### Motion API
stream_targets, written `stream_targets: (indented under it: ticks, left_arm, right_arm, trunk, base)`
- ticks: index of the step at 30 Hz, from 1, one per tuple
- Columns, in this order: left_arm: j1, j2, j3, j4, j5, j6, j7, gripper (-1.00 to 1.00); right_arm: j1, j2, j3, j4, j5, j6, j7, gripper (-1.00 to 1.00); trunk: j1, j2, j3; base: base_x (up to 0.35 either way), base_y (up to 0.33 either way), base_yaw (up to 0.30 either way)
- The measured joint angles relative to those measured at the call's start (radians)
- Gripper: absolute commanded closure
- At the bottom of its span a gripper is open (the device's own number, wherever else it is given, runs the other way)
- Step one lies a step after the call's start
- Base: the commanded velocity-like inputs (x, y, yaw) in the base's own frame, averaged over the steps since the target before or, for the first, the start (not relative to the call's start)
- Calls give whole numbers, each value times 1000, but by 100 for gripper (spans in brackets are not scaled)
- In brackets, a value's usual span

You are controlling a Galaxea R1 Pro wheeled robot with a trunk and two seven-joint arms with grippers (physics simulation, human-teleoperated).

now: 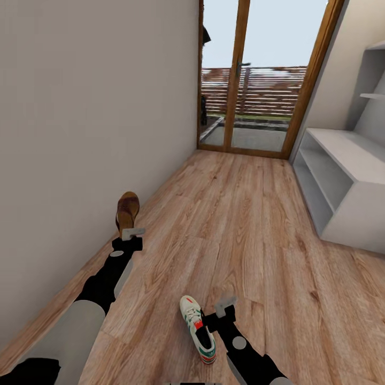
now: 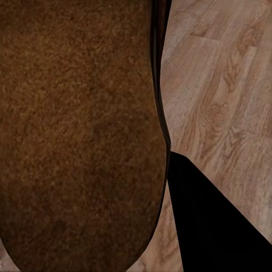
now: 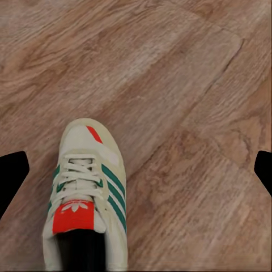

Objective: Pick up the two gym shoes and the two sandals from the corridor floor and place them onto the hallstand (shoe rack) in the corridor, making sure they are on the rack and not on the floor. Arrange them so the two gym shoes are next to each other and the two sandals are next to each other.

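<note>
A brown sandal (image 1: 127,210) stands tilted on end close to the left wall, with my left gripper (image 1: 132,233) shut on its near end. In the left wrist view the sandal (image 2: 79,136) looms very near, and one dark finger (image 2: 215,226) shows beside it. A white gym shoe (image 1: 198,328) with green stripes and a red tongue lies on the corridor floor (image 1: 240,224). My right gripper (image 1: 224,305) hovers just right of it, open. In the right wrist view the gym shoe (image 3: 85,198) lies nearer one fingertip (image 3: 11,181) than the other. The hallstand (image 1: 342,182) stands at the right.
A plain wall (image 1: 96,107) runs along the left, close to my left arm. A wood-framed glass door (image 1: 240,80) closes the corridor's far end. Bare plank flooring stretches between the shoe and the hallstand's low shelves (image 1: 321,176).
</note>
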Motion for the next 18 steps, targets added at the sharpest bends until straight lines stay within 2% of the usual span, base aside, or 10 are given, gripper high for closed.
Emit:
stream_targets:
  ticks: [2, 4, 6, 8, 13, 16, 18]
  left_arm:
    - [0, 1, 1, 0, 0, 0, 0, 100]
    - [0, 1, 2, 0, 0, 1, 0, 100]
    - [0, 1, 2, 0, 0, 1, 0, 100]
    - [0, 1, 2, 0, 0, 1, 0, 100]
    - [0, 0, 2, 0, 0, 1, 0, 100]
    - [0, 0, 2, 0, 1, 1, 0, 100]
    - [0, 1, 2, 0, 1, 1, -1, 100]
  right_arm:
    - [0, -1, 24, 16, 0, 0, 21, -100]
    - [0, -3, 39, 26, -1, 2, 70, -100]
    - [0, -4, 44, 30, 0, 2, 147, -100]
    - [0, -4, 44, 31, 0, 1, 172, -100]
    - [0, -5, 44, 27, 0, 0, 192, -100]
    - [0, -5, 41, 25, -2, 0, 193, -100]
    - [0, -6, 20, 23, -2, 0, 190, -100]
  trunk:
    - [0, 0, 0]
    - [0, 0, 0]
    - [0, 0, 0]
    - [0, 0, 0]
    - [0, 0, 0]
    - [11, -21, -9]
    - [12, -21, -18]
  base:
    - [0, 0, 1]
    - [0, 0, 0]
    - [0, 0, 0]
    - [0, 0, 0]
    - [0, 0, 0]
    - [0, 0, 0]
    - [0, 0, 0]
